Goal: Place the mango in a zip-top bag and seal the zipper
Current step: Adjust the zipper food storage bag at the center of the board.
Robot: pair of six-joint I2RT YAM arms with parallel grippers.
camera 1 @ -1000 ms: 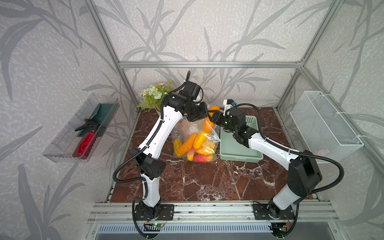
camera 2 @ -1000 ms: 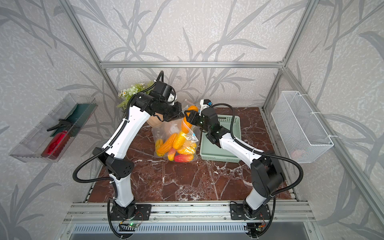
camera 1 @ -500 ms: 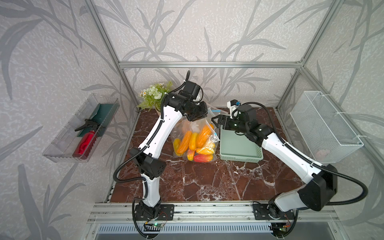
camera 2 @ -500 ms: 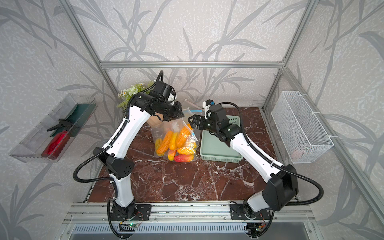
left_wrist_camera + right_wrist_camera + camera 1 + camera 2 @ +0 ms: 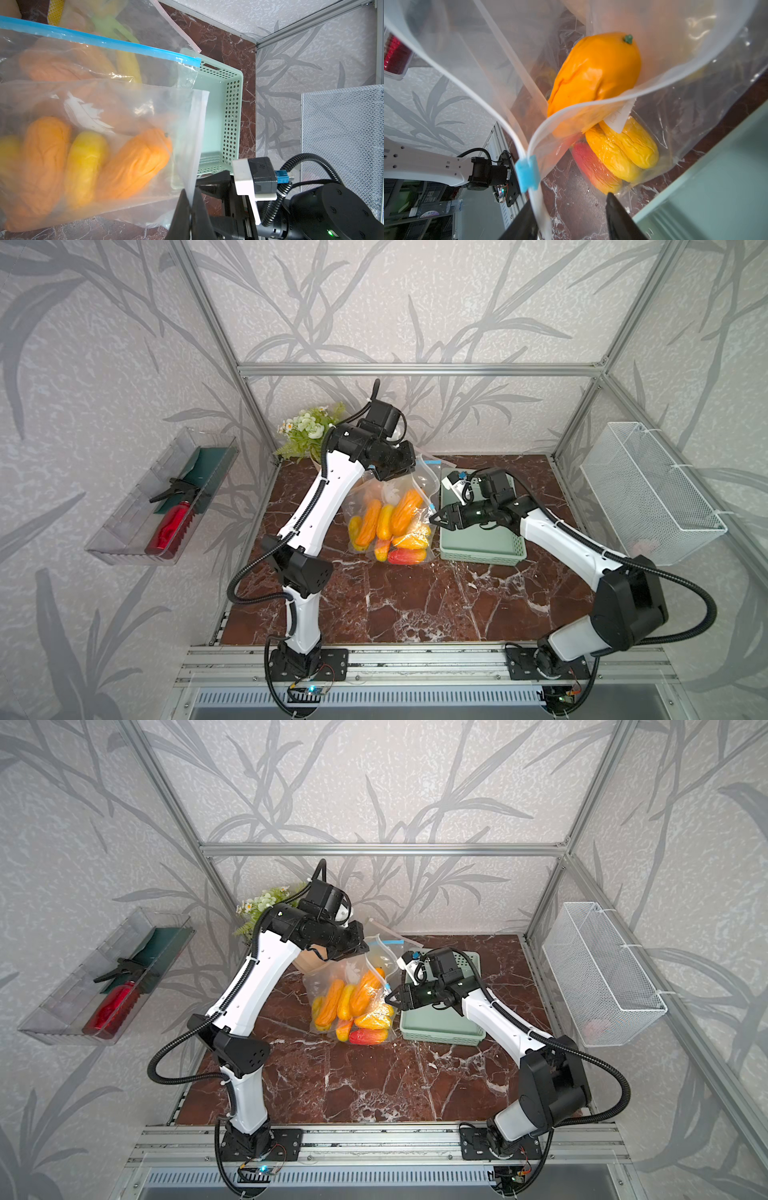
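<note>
Right wrist view: our right gripper (image 5: 571, 220) sits jaws apart, w/ the zip edge running down between them beside one finger, not pinched yet. Just past it is the blue slider (image 5: 527, 176). Further in, the mango (image 5: 593, 79) lies inside the zip-top bag (image 5: 695, 41), atop other fruit. The left gripper (image 5: 189, 199) is clamped on the bag's edge. The film looks thin, slippery & floppy, so we'd grab the stiffer slider.

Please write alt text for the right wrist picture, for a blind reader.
An orange mango lies inside an open clear bag, next to yellow and red fruit. The jaws of the right gripper stand open near the blue slider.
</note>
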